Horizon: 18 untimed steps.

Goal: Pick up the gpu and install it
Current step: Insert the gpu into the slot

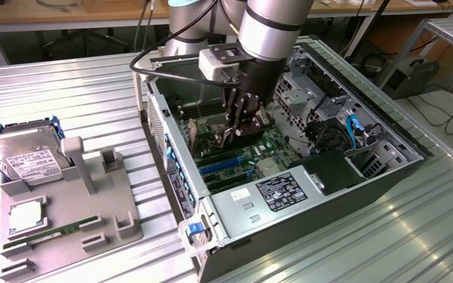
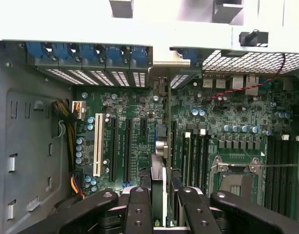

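While the fingers (image 2: 139, 209) clamp the one gpu (image 2: 159, 168), one hard drive (image 1: 23, 156) sits in the grey holder (image 1: 92, 206).

Table: ribbed metal table (image 1: 77, 100)
Middle: open computer case (image 1: 305, 221)
Edge at the exterior view's left: grey parts holder (image 1: 92, 227)

Silver hard drive (image 1: 23, 158) beside grey fixture (image 1: 108, 203) bearing green memory stick (image 1: 53, 231); open computer case (image 1: 329, 223)

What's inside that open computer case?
A green motherboard with slots, a power supply and cables. The gripper holds the gpu edge-on over the slots; the board beneath it is covered.
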Tool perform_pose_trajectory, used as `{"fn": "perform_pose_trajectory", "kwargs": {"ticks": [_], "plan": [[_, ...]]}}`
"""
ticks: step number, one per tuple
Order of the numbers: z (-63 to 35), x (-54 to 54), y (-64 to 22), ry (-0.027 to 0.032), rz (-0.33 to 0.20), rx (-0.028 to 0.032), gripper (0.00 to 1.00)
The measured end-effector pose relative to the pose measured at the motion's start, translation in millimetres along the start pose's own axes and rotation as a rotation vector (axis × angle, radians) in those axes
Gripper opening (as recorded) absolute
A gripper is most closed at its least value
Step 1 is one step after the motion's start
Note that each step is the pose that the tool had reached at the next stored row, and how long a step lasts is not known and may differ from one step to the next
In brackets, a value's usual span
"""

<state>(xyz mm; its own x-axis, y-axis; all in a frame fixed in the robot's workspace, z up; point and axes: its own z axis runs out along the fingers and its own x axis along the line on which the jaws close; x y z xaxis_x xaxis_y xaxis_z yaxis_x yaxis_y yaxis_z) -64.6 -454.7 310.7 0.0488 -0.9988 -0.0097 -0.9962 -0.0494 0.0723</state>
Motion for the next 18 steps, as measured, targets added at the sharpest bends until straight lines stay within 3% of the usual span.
{"fn": "perform_pose_trajectory", "kwargs": {"ticks": [2, 18], "plan": [[3.6, 0.0, -0.3, 0.0000, 0.000, 0.0000, 0.26], [5.1, -0.1, -0.3, -0.0003, 0.005, 0.0001, 0.26]]}}
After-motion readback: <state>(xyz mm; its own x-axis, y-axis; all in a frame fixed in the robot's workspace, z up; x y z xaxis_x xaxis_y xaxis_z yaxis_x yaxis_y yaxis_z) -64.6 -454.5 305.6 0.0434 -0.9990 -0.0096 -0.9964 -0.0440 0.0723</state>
